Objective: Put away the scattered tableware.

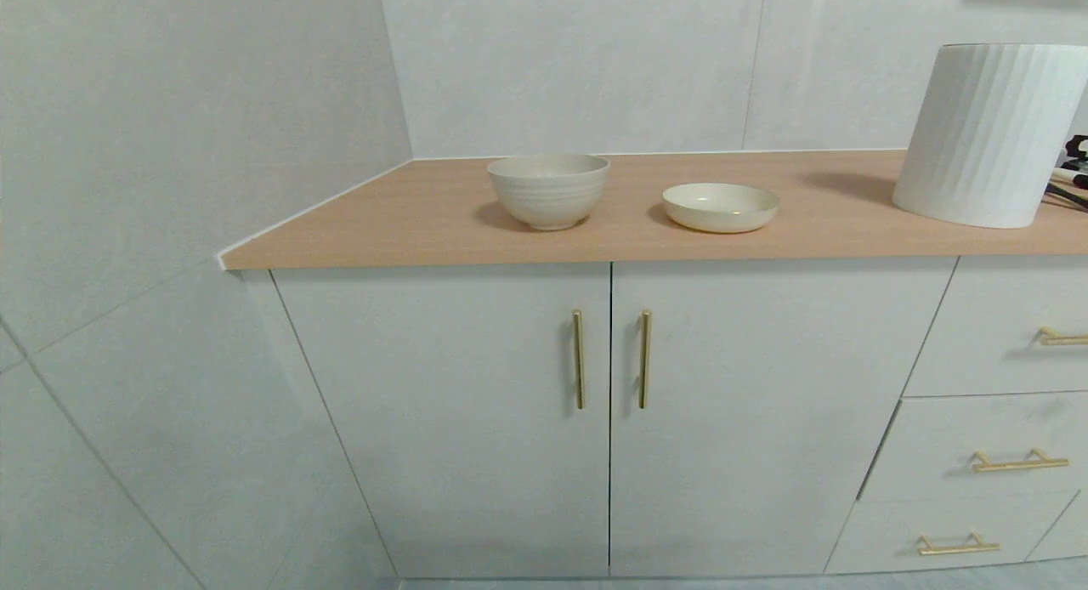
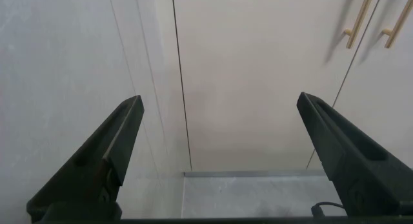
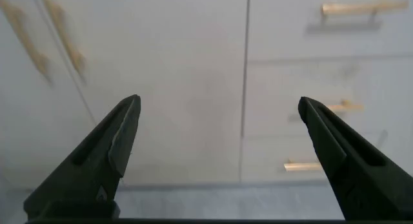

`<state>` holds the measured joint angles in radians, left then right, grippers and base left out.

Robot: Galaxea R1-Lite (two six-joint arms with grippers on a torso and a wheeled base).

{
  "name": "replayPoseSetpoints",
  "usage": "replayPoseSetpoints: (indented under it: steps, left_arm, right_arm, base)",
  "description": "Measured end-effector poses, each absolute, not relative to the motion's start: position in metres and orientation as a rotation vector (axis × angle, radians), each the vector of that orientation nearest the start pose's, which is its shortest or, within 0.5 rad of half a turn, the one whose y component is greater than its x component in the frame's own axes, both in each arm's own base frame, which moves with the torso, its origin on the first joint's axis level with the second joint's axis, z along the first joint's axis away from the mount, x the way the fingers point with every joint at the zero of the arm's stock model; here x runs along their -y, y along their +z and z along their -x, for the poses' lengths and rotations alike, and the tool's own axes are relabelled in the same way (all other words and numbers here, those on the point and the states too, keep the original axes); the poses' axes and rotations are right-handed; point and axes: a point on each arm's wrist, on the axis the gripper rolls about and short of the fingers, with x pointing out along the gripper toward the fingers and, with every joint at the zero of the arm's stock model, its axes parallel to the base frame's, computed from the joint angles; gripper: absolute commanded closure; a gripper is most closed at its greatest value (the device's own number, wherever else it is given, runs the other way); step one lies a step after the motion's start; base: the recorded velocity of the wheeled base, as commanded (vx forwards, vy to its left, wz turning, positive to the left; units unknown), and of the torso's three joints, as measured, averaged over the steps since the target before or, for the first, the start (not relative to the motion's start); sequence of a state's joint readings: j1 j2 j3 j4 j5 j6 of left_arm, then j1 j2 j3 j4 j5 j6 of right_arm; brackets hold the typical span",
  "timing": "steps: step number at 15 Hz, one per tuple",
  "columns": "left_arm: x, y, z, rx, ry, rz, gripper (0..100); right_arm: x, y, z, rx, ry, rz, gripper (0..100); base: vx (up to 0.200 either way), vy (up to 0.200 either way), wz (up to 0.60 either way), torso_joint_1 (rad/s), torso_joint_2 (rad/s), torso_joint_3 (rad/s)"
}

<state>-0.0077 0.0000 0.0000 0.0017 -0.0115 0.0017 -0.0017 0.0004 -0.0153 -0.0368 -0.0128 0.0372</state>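
A deep cream bowl (image 1: 549, 190) with ribbed sides stands on the wooden countertop (image 1: 408, 224). To its right sits a shallow cream dish (image 1: 721, 207), a short gap away. Below them is a white cabinet with two doors and gold handles (image 1: 578, 359) (image 1: 645, 358). My left gripper (image 2: 219, 111) is open and low, facing the left cabinet door near the wall, nothing between its fingers. My right gripper (image 3: 219, 111) is open too, facing the cabinet front beside the drawers (image 3: 322, 88).
A tall white ribbed cylinder (image 1: 990, 135) stands at the right of the counter, with small dark items (image 1: 1073, 178) behind it. Tiled walls close in the left and back. Three drawers with gold handles (image 1: 1020, 462) are at the right. Floor (image 2: 251, 195) lies below.
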Motion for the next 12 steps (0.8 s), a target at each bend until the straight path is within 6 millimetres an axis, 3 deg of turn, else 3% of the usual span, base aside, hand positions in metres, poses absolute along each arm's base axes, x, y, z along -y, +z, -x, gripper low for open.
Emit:
replayPoseSetpoints:
  steps: [3, 6, 9, 12]
  left_arm:
    - [0.000, 0.075, 0.023, -0.002, -0.020, -0.002, 0]
    - [0.000, 0.075, 0.023, -0.002, -0.020, -0.002, 0]
    - [0.000, 0.075, 0.023, -0.002, -0.020, -0.002, 0]
    - [0.000, 0.075, 0.023, -0.002, -0.020, -0.002, 0]
  right_arm:
    - [-0.003, 0.106, 0.025, 0.055, 0.147, -0.041, 0]
    - [-0.007, 0.132, 0.006, -0.092, 0.329, -0.057, 0]
    - [-0.013, 0.169, -0.043, -0.257, 0.472, -0.084, 0]
    - [-0.041, 0.197, -0.121, -0.346, 0.640, -0.110, 0]
  base:
    - [0.000, 0.000, 0.00, 0.000, 0.00, 0.000]
    - [0.000, 0.000, 0.00, 0.000, 0.00, 0.000]
    - [0.000, 0.000, 0.00, 0.000, 0.00, 0.000]
    - [0.000, 0.000, 0.00, 0.000, 0.00, 0.000]
